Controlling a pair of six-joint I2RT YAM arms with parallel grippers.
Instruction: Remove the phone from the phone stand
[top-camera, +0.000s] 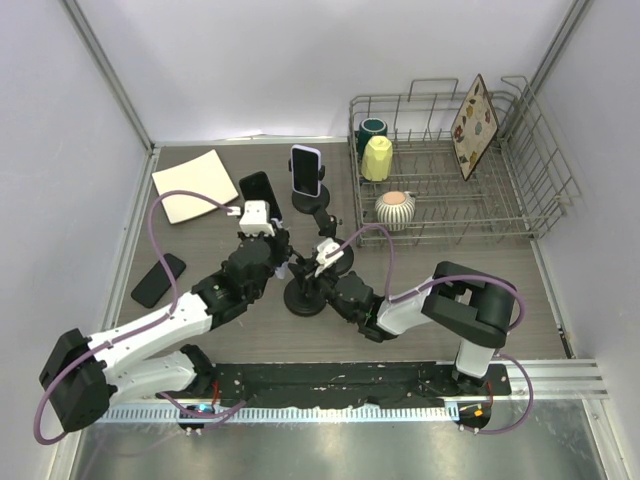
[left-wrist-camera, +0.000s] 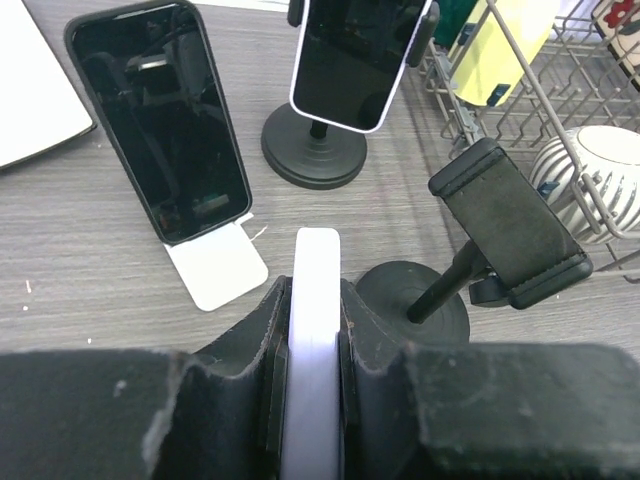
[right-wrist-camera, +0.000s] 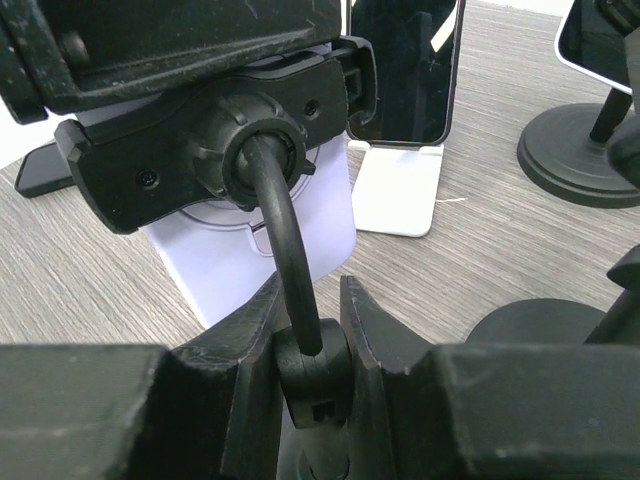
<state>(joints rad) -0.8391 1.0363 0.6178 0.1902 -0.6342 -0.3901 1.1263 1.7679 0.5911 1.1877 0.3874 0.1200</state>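
Note:
A pale lavender phone (left-wrist-camera: 317, 270) stands edge-on between my left gripper's (left-wrist-camera: 315, 290) jaws, which are shut on it. From the right wrist view, the phone (right-wrist-camera: 240, 260) sits in the black clamp (right-wrist-camera: 150, 170) of the phone stand, with the left gripper (right-wrist-camera: 170, 40) over its top. My right gripper (right-wrist-camera: 312, 290) is shut on the stand's neck joint (right-wrist-camera: 312, 365), just above the base. From above, both grippers meet over the stand's round base (top-camera: 305, 298): the left gripper (top-camera: 275, 255) from the left, the right gripper (top-camera: 325, 280) from the right.
An empty black stand (left-wrist-camera: 515, 235) is close on the right. Behind are a black phone on a white stand (left-wrist-camera: 160, 130) and another phone on a black stand (left-wrist-camera: 355, 60). A dish rack (top-camera: 530, 190) fills the back right. A flat black phone (top-camera: 158, 280) and a beige pad (top-camera: 193, 185) lie left.

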